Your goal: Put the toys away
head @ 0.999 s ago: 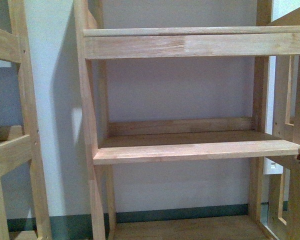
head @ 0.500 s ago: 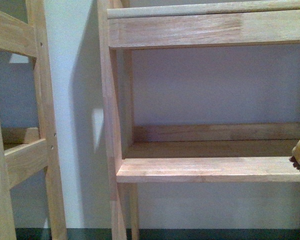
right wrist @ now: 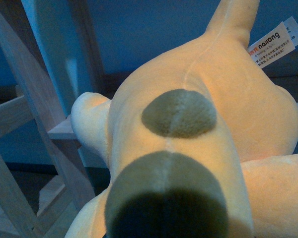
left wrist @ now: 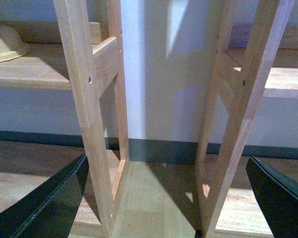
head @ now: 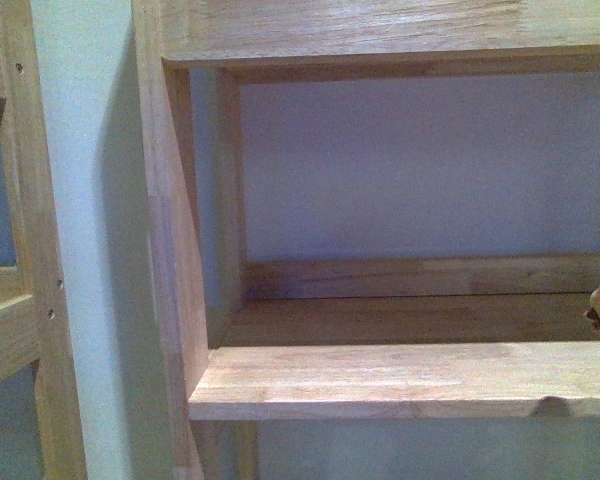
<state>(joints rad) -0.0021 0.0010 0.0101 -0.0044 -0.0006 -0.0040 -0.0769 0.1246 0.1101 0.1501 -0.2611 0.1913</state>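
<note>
Plush toy [right wrist: 188,148]: yellow-orange and soft, with two grey-green oval patches along its seam. It fills the right wrist view. Its paper tag [right wrist: 275,42] reads "nailong"; the finer print beneath is too small to read.

In the front view only a sliver of the toy shows. It sits at the right end of the shelf board [head: 400,380], just above the board's front edge, and is cut off by the picture's border. We cannot tell whether it touches the board.

Right gripper: its fingers are hidden, so we cannot tell what grip it has.

Above the shelf board the bay runs open back to the rail [head: 430,278], under the upper board [head: 380,30]. The upright [head: 170,250] bounds the board's left end.

Left gripper [left wrist: 166,158]: its fingers are spread wide and hold nothing, before two wooden posts [left wrist: 89,109]. A cream bowl-like thing [left wrist: 5,44] on a side shelf is cut off.
</note>
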